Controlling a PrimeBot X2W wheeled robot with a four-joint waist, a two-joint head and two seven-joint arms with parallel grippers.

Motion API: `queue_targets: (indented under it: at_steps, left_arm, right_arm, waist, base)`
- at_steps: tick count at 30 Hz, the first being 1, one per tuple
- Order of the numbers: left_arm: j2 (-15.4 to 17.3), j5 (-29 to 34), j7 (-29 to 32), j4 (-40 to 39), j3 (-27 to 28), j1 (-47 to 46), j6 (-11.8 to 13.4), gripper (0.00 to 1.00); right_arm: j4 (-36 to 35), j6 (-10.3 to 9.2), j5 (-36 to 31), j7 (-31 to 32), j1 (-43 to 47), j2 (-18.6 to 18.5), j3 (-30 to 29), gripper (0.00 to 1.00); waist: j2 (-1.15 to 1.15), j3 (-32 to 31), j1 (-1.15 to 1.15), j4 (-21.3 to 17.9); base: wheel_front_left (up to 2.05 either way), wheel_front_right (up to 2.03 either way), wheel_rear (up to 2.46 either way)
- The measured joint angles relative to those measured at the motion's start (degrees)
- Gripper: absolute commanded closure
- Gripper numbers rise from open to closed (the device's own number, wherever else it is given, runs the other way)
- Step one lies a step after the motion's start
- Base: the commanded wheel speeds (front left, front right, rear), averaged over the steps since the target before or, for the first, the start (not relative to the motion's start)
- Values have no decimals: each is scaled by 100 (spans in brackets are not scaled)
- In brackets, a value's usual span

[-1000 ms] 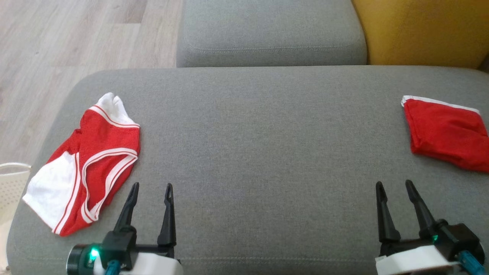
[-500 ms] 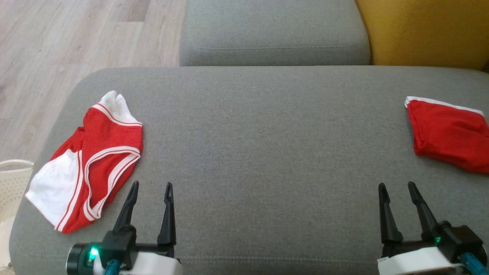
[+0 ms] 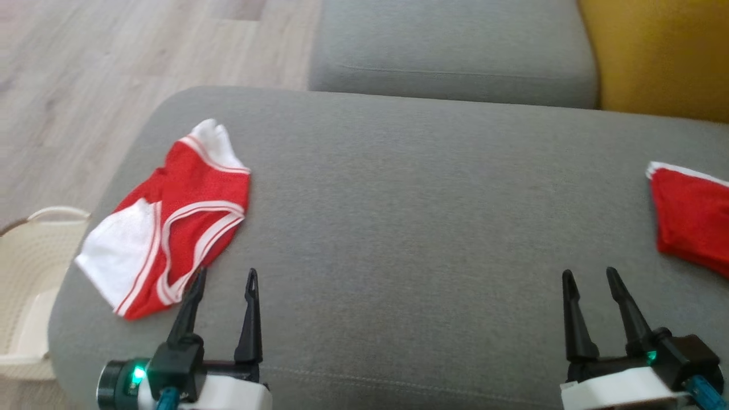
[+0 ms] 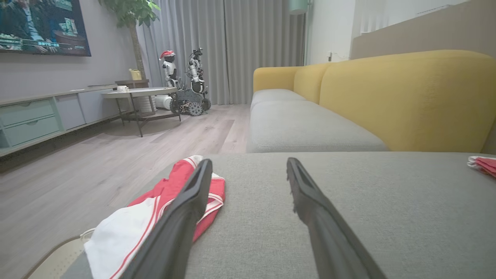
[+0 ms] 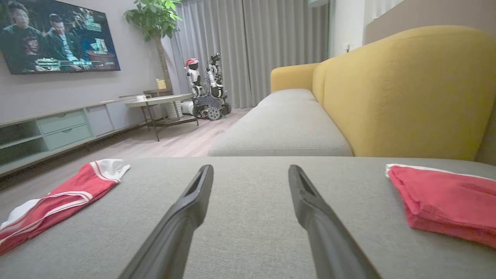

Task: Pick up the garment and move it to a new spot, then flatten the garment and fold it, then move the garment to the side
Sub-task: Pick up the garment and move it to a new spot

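- Fingers of the left gripper (image 3: 225,274) parted wide, grasping nothing, tips well above the grey cushion (image 3: 398,216).
- Fingers of the right gripper (image 3: 588,273) likewise released and empty, over the cushion's near right part.
- At the left gripper's outer fingertip, the near edge of the red-and-white garment (image 3: 171,228), lying loosely spread on the cushion's left end; no contact with that tip.
- At the far right of the same cushion, a folded red garment (image 3: 692,219), apart from the right gripper.
- Left of the cushion, down on the pale wooden floor (image 3: 114,68), a cream basket (image 3: 28,267).
- Beyond the cushion, a second grey seat (image 3: 450,51), with a yellow backrest (image 3: 660,51) to its right.
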Motion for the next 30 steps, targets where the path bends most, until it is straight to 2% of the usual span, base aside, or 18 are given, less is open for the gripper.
queue_targets:
  at_steps: [23, 30]
  left_arm:
    - [49, 53, 0, -312, 145, 61, 46, 0]
    - [111, 53, 0, -315, 157, 19, -8, 0]
  right_arm:
    - [-1, 0, 325, 0, 2, 2, 191, 0]
    - [-7, 0, 376, 0, 1, 3, 201, 0]
  waist:
    - [0, 18, 0, 1667]
    - [0, 187, 0, 1793]
  base:
    - [0, 0, 0]
    - [0, 0, 0]
